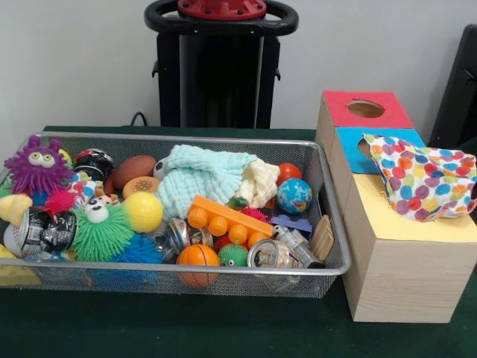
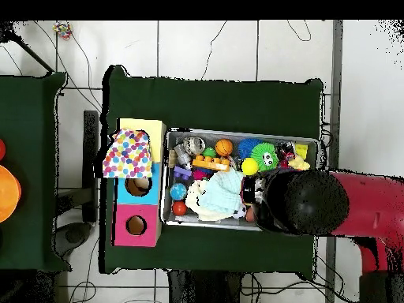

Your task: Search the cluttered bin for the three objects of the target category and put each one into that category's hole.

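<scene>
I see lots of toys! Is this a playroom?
Probably not: it looks like a robot lab. A red robot arm hangs over the toy bin, beside a wooden sorting box, with cables on the tiled floor.

Legible text, labels, brands, numbers, signs: none in either view. The crushed cans (image 1: pixel 272 256) in the wire bin (image 1: pixel 332 216) carry printed markings, but these are too small and blurred to read, and the black-and-silver can (image 1: pixel 45 231) at the bin's other end is likewise unreadable. The wooden box (image 1: pixel 395 276) with its coloured top panels and the polka-dot cloth (image 1: pixel 421 183) bear no lettering.
</scene>
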{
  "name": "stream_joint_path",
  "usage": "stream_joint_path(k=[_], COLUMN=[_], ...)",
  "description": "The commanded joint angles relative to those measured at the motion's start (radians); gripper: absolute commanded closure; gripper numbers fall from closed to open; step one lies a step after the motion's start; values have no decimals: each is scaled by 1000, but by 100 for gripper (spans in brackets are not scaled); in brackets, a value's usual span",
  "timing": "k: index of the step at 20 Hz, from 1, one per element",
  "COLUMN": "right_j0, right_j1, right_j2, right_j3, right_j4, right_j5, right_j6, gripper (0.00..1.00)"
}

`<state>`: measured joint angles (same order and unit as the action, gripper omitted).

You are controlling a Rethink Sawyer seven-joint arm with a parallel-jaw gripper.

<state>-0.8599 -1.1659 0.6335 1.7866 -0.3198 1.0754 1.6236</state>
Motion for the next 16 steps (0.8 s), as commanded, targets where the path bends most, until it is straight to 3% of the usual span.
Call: stream_joint_path(k=[1,6,12,16], right_j0=[5,35,53,48], right_j1=[123,277,467,532], right_j2=[-36,-74,-92,-106], right_j3=[-1,-21,-118,-108], right_j4=[-63,-113,-107,-122], right_j5=[-96,-290,-308,-381], right_j6=[0,68,18,13], gripper=[0,0,0,0])
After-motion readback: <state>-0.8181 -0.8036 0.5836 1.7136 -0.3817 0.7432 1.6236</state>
